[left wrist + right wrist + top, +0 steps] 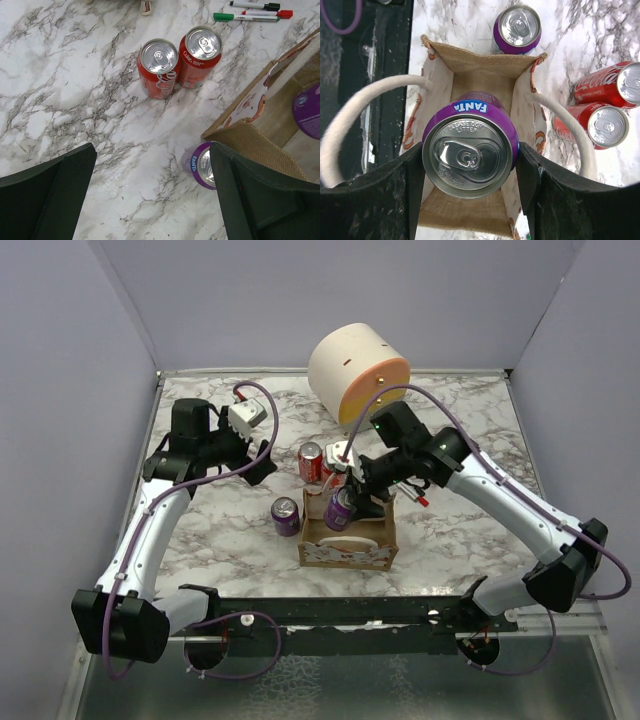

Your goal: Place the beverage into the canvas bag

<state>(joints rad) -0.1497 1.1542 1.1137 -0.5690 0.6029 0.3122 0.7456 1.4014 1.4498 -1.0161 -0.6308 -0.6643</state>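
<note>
My right gripper (pixel 469 167) is shut on a purple Fanta can (pixel 469 150) and holds it upright over the open mouth of the tan canvas bag (pixel 480 70). The bag's white handles (pixel 350 120) are spread to either side. In the top view the held can (pixel 341 508) is above the bag (pixel 347 540) at the table's front centre. A second purple Fanta can (pixel 286 515) stands on the table left of the bag. My left gripper (pixel 150 200) is open and empty, hovering to the left of that can (pixel 200 162).
Two red Coke cans (pixel 311 462) stand side by side behind the bag and also show in the left wrist view (pixel 159 67). A big cream-and-orange round box (pixel 358 365) sits at the back. Markers (pixel 247 17) lie right of the Coke cans.
</note>
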